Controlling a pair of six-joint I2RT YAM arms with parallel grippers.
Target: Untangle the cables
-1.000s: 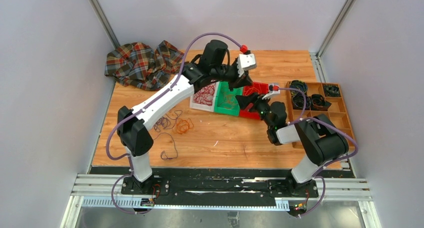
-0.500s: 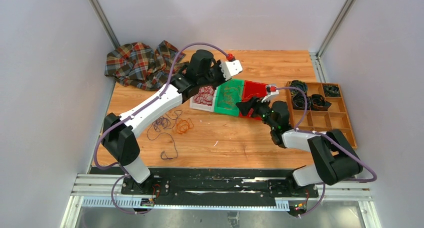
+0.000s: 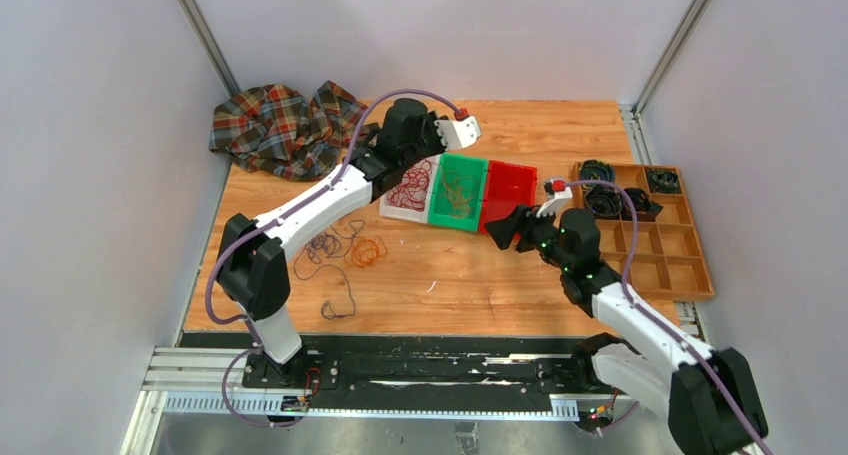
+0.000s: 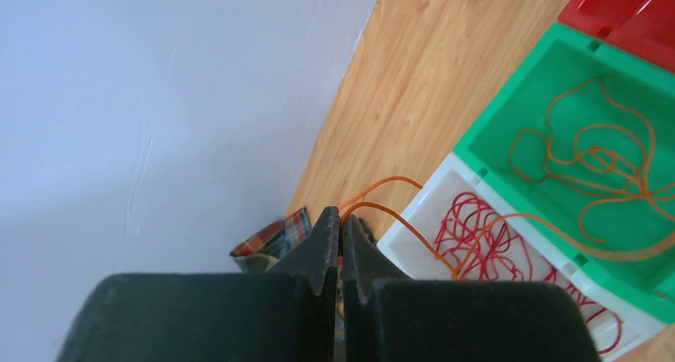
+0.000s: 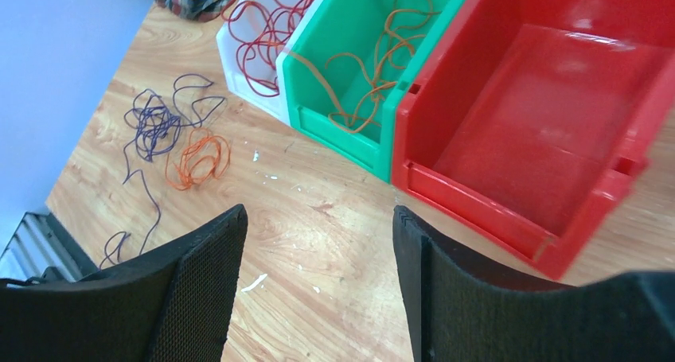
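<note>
One orange cable (image 4: 392, 212) is pinched in the left gripper (image 4: 341, 225), whose jaws are pressed together on it; a plaid cloth (image 4: 271, 243) shows just behind the tips. From there the strand runs ahead over the white bin (image 4: 426, 193) holding red cables (image 4: 485, 235) and into the green bin (image 4: 509, 107) beyond. On the worktop (image 5: 334, 187), loose purple cables (image 5: 155, 127) and an orange bunch (image 5: 199, 157) lie ahead and to the left of the right gripper (image 5: 318, 219), possibly touching each other. That gripper's jaws are spread wide, holding nothing, just short of the red bin's (image 5: 477, 195) near wall.
</note>
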